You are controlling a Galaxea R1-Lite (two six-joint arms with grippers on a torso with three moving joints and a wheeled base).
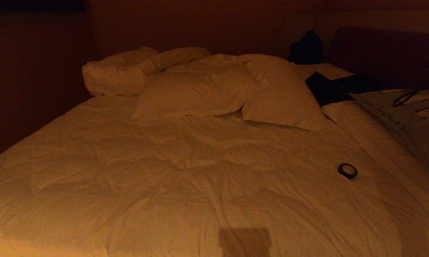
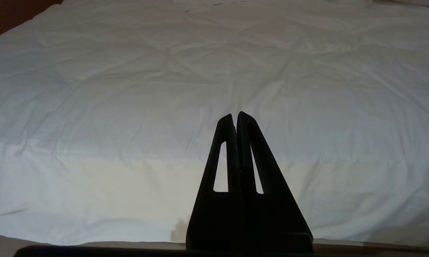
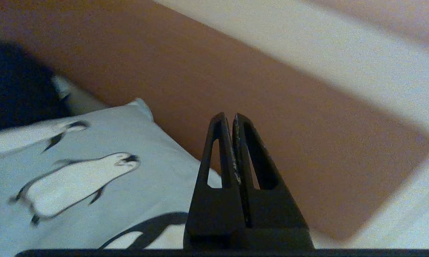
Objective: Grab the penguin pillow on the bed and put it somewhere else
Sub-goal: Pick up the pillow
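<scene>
Head view: the bed (image 1: 186, 171) fills the frame, its cream duvet wrinkled, with plain white pillows (image 1: 236, 89) piled toward the far end. The penguin pillow (image 1: 410, 121) lies at the bed's right edge, only partly in frame, a line of text running along its near border. A small dark ring (image 1: 347, 170) sits on the duvet, near the pillow but apart from it. Dark cloth (image 1: 328, 89) lies between the white pillows and the penguin pillow. Dark cable-like shapes show at the far right, over the pillow's upper corner; neither gripper can be made out with certainty here.

Left wrist view: the left gripper (image 2: 235, 116) has its fingers pressed together with nothing between them. It points across bare duvet, well apart from the penguin pillow. This arm appears parked.

Right wrist view: the right gripper (image 3: 228, 116) also has its fingers closed tight on nothing. It hangs above the penguin pillow (image 3: 93, 171), near the corner next to the brown headboard (image 3: 236, 107). Printed penguins show clearly on the pale fabric. Whether the fingertips touch the fabric cannot be told.

Assessment: the step in hand is judged to be the approach; the pillow is not yet grasped. The next move calls for spreading the fingers, lowering onto the flanged edge or corner, and pinching enough fabric to lift without slipping.
</scene>
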